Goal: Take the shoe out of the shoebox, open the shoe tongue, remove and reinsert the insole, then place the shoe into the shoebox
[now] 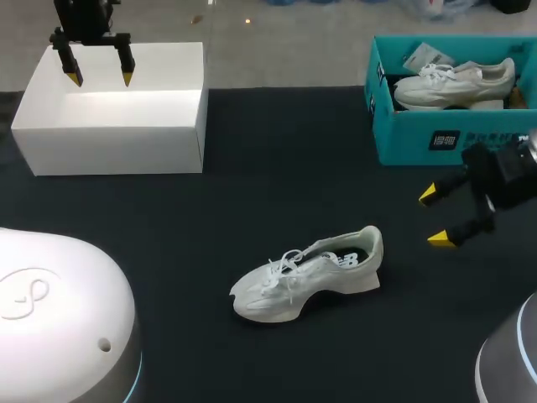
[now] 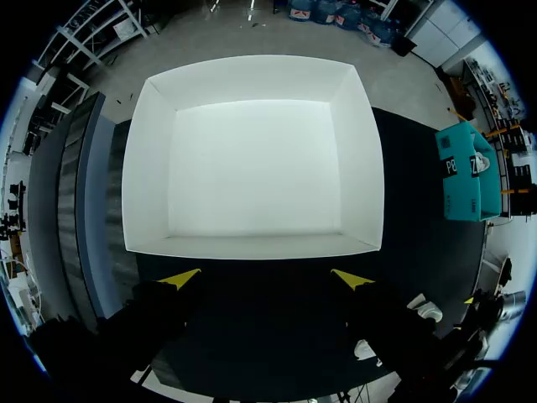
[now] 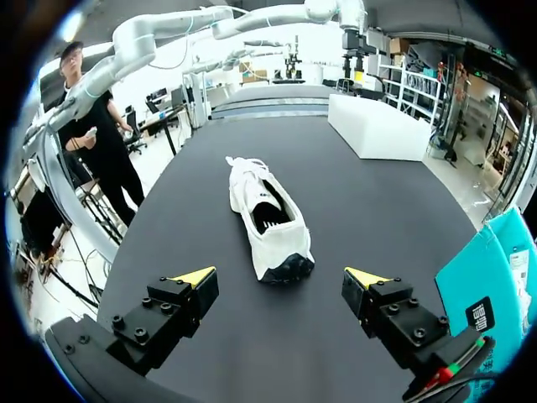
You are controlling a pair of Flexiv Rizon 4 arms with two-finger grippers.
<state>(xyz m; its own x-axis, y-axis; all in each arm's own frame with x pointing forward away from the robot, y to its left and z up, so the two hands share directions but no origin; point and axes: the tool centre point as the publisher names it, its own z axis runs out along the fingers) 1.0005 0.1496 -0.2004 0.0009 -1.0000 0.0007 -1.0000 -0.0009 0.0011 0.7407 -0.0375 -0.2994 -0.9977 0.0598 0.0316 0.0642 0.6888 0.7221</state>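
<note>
A white sneaker (image 1: 306,274) lies on its sole in the middle of the black table, toe to the left, heel to the right; in the right wrist view the sneaker (image 3: 267,216) sits ahead of my fingers, heel nearest. My right gripper (image 1: 438,217) hovers open to the right of the heel, empty (image 3: 279,280). A teal shoebox (image 1: 419,134) at the back right holds a second white shoe (image 1: 453,82). My left gripper (image 1: 100,78) hangs open over an empty white box (image 1: 117,126), which fills the left wrist view (image 2: 252,155) ahead of the yellow tips (image 2: 267,279).
A white rounded robot base (image 1: 50,319) fills the front left corner and another (image 1: 512,353) the front right. The teal shoebox (image 2: 466,172) shows off to the side of the white box. Bare black tabletop (image 1: 277,168) lies between the boxes and the sneaker.
</note>
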